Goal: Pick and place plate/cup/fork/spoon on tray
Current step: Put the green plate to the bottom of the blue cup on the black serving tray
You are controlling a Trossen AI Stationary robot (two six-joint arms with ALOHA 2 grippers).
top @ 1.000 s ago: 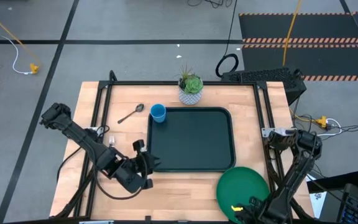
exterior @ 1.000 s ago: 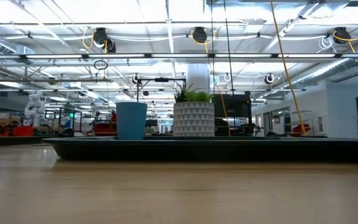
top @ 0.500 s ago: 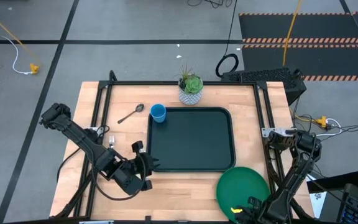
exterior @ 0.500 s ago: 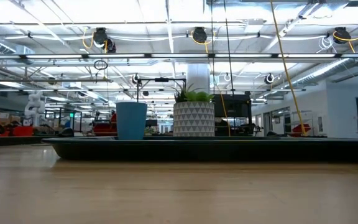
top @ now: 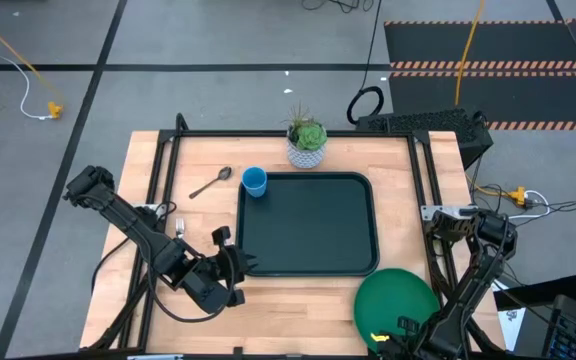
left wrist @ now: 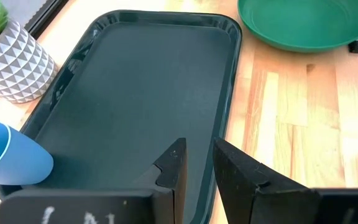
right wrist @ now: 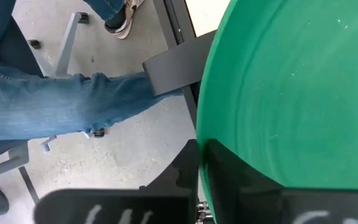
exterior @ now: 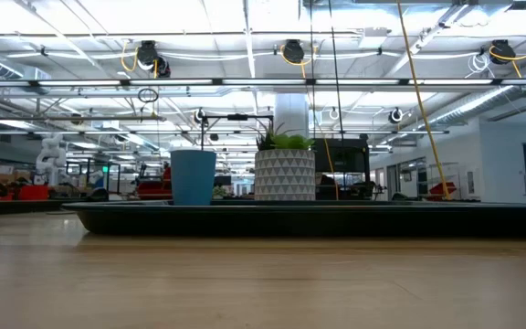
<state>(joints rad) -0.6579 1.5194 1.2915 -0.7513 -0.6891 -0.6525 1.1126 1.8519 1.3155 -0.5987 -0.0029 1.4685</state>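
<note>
The green plate (top: pixel 396 303) lies at the table's near right corner, just right of the dark tray (top: pixel 308 225). My right gripper (top: pixel 388 340) is shut on the plate's near rim. The blue cup (top: pixel 254 181) stands on the tray at its far left corner. Left of it the spoon (top: pixel 210 183) lies flat on the wood. My left gripper (left wrist: pixel 197 162) hovers over the tray's near left edge, its fingers a little apart with nothing between them. The fork lies on the wood left of the tray. My right gripper pinches the plate's rim (right wrist: pixel 205 134) on its near side. One finger (right wrist: pixel 188 168) is outside the rim and the other lies over the plate's inner face. The fingers slant down from the table's near side. That rim reaches past the table's edge, over the floor.
A potted plant in a white patterned pot (top: pixel 307 143) stands behind the tray's far edge. A person's leg in jeans (right wrist: pixel 55 106) is on the floor beside the table's corner. Black frame rails (top: pixel 163 170) run along the table's left and right sides.
The green plate has shifted a little toward the table's right edge. My left arm has kept still.
</note>
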